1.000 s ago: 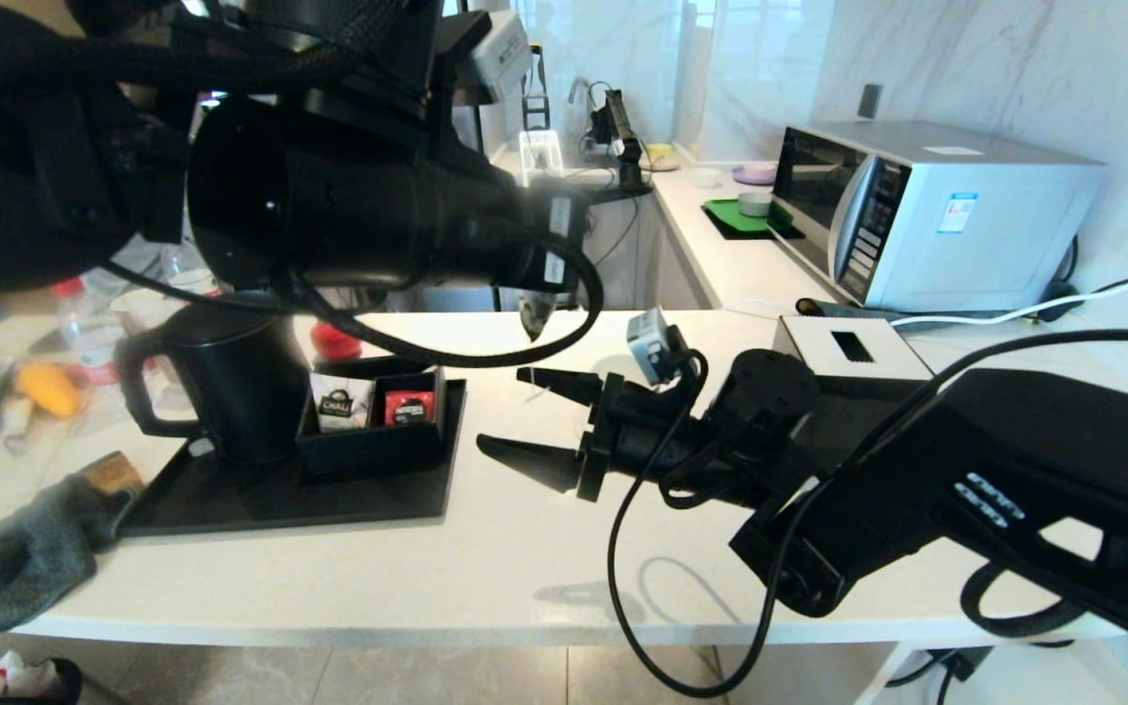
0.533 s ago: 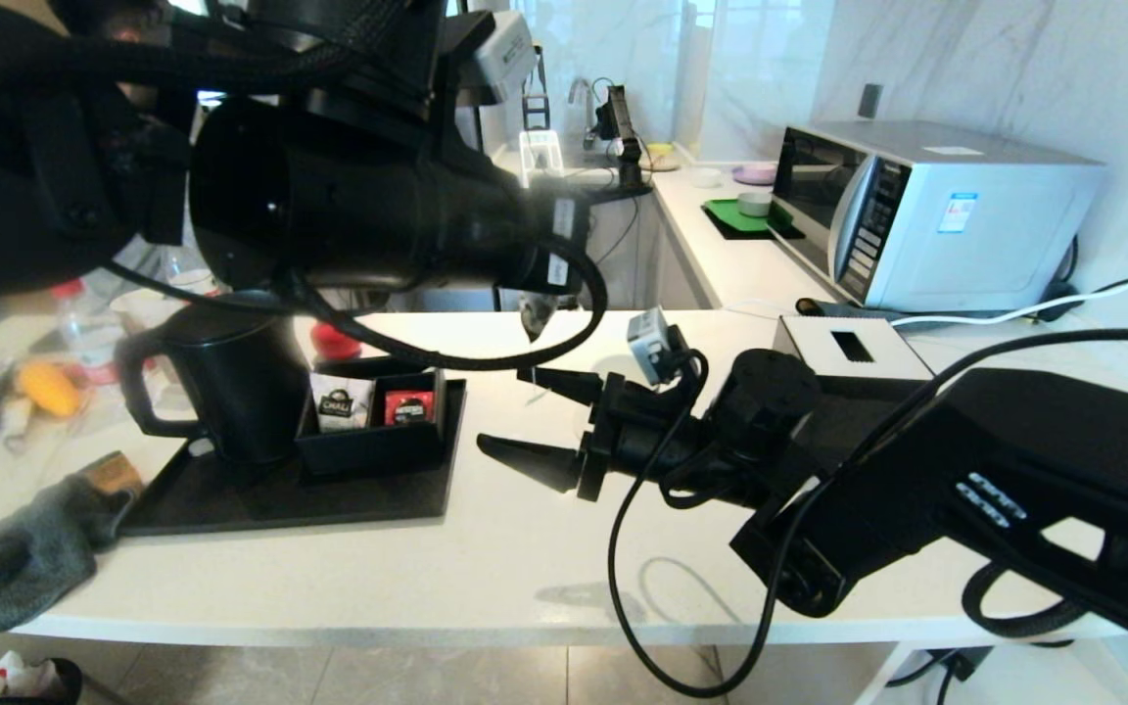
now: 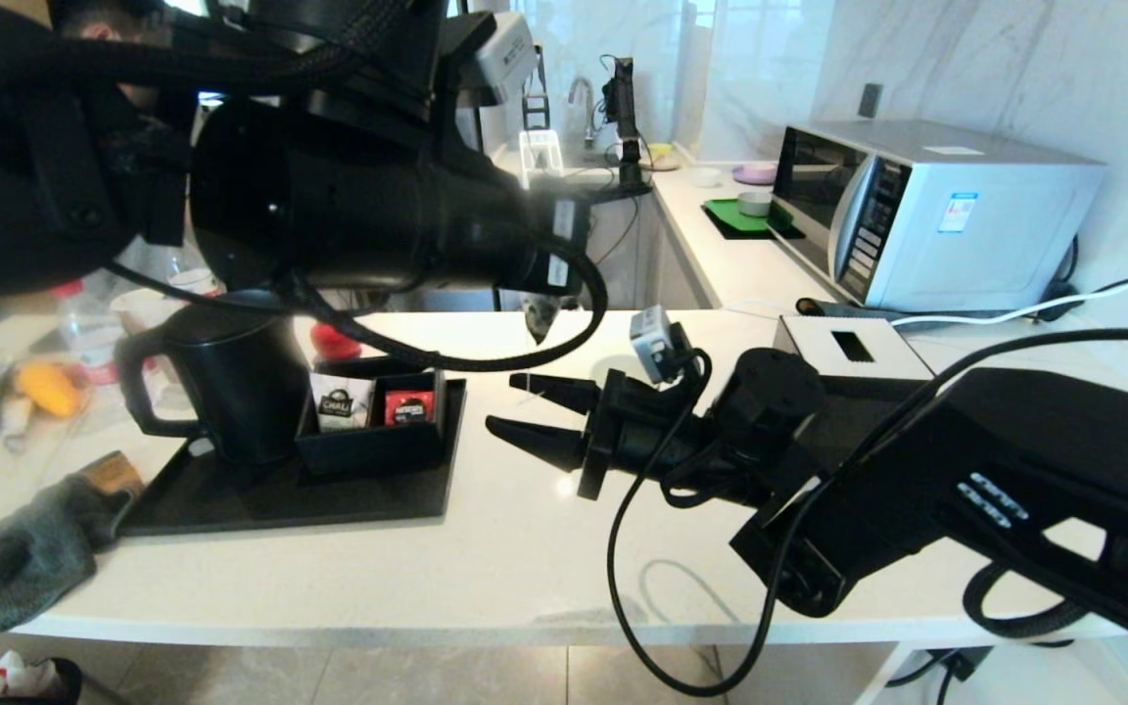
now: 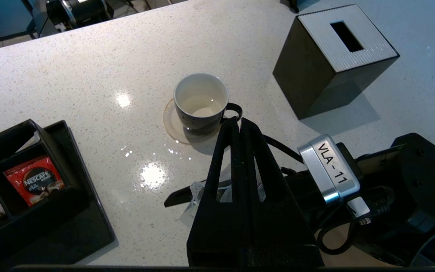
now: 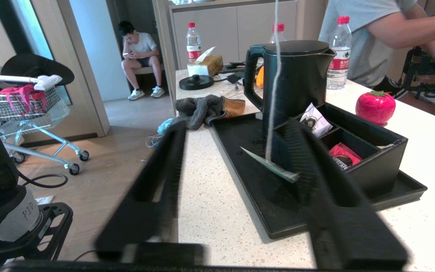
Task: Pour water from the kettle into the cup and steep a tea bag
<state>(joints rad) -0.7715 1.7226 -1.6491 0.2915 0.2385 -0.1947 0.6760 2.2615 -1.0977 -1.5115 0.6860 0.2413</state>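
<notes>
Above mid-countertop, left gripper (image 4: 238, 122) is pinched together on the tea bag (image 3: 537, 318), which dangles in the air. Its string (image 5: 274, 75) drops to a paper tag (image 5: 270, 166) between the right gripper (image 3: 503, 401) fingers, which are apart and grip nothing. The cup (image 4: 201, 104), with water in it, sits on a clear coaster mid-countertop beside the tissue box (image 4: 330, 56). The kettle (image 3: 231, 382) is on the black tray (image 3: 329, 499) near the left edge.

Risks:
- The tag is thin and free-hanging, so the right fingers may close on nothing or set the bag swinging.
- The bag is not over the cup, so releasing now likely lands it on the wet countertop.
- The right arm is close to the cup and could knock it.
</notes>
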